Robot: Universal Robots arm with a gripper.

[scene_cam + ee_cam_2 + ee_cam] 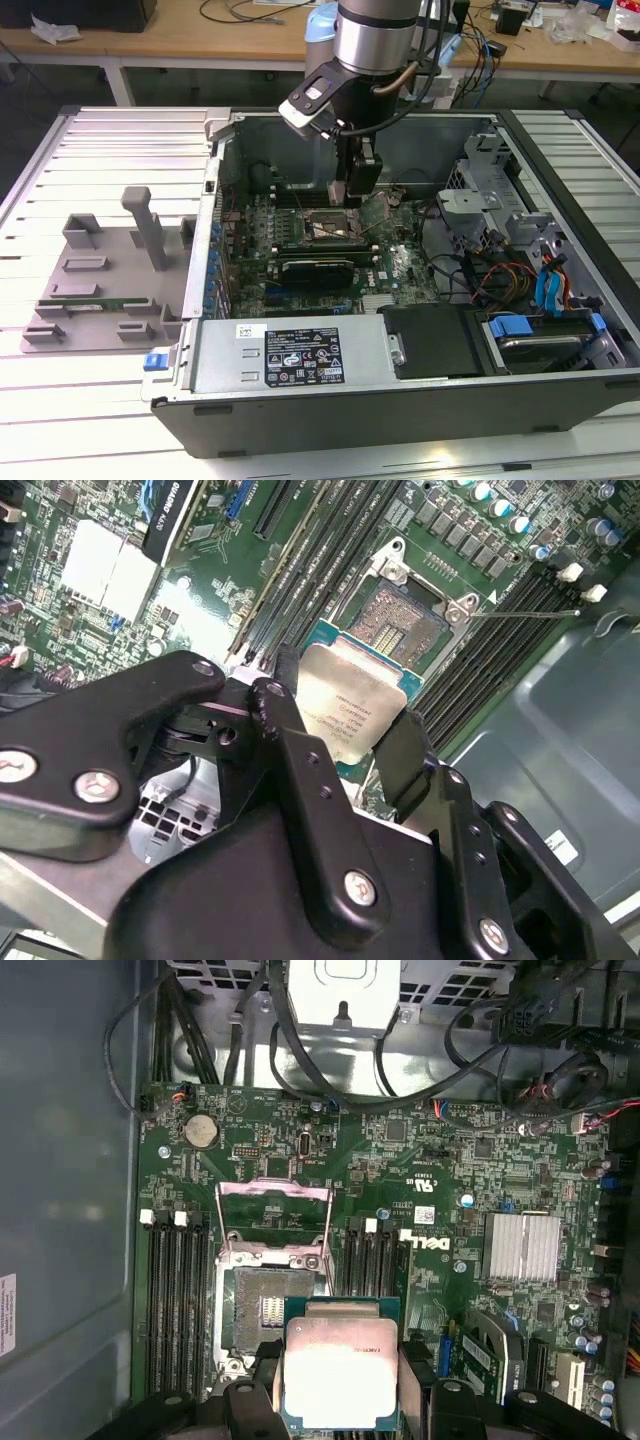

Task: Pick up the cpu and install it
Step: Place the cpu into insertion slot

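Between the end effector's [345, 705] two black fingers [402, 748] sits the cpu [358, 718], a small flat square with a pale, shiny metal lid, faint print on it, and a thin green-blue rim around the edge. The fingers are narrowed onto two opposite edges of the chip, one on each side, with the lid facing the wrist cameras.

Just beyond the fingertips lies the open socket [405, 622], its grid of contacts bare. In the first wrist view the cpu [340, 1375] overlaps one corner of the socket [262, 1310] rather than sitting square over it, and the end effector [340, 1358] frames it on both sides. The chip hangs above the board.

That same view shows the socket's metal retention frame [275, 1222] flipped up on the far side of the socket from the fingers, plus a ribbed silver heatsink [522, 1245] well off to one side on the green motherboard [420, 1160].

From the exterior view, the end effector [357, 187] reaches down into an open computer case [400, 412] lying on a slatted bench [100, 420]. A grey plastic tray [90, 290] stands outside the case, well away towards the exterior view's left.
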